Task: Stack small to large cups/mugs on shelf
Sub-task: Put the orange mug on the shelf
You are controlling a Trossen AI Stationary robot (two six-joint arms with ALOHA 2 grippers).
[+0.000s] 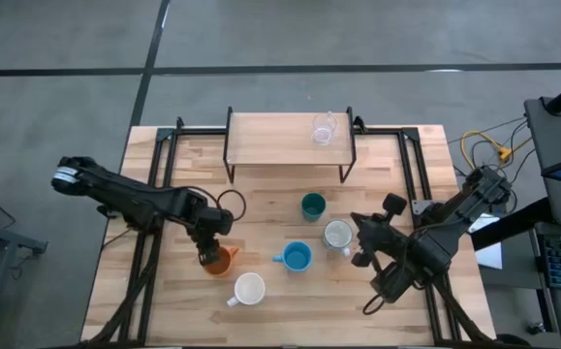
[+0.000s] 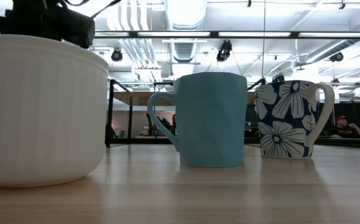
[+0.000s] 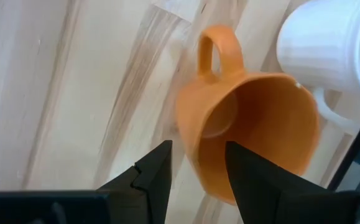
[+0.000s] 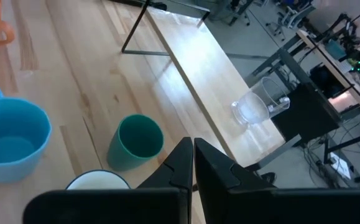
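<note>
While the left arm reaches in from the table's left edge, bent at the elbow and angled down across the boards, the left gripper (image 1: 211,254) is at the orange cup (image 1: 221,260), pointing down onto it. The left wrist view shows its two dark fingers (image 3: 152,180) parted, one outside the orange wall and the other over the cup's mouth, so the rim sits between them; whether the pads actually press the wall cannot be told. The cup appears tilted, its mouth turned toward the wrist camera and its handle pointing away from the fingers. Just beyond it from that gripper, toward the table's near edge, stands the white mug (image 1: 248,289), close beside the orange one.

Over on the other side, the right arm comes in from the table's right edge, folded over itself, with the right gripper (image 1: 360,239) held just beside the grey-white flowered mug (image 1: 337,234). In the right wrist view its fingers (image 4: 181,163) lie pressed together with nothing between them. Ahead of those closed fingers stand the dark green cup (image 1: 312,205) and, farther off, the light blue mug (image 1: 296,256); the orange cup is seen well beyond them.

Past the green cup from the right gripper is the shelf (image 1: 270,140), its light plank raised on thin black legs. The clear glass cup (image 1: 324,128) alone rests on it, near the end closer to the right arm.
</note>
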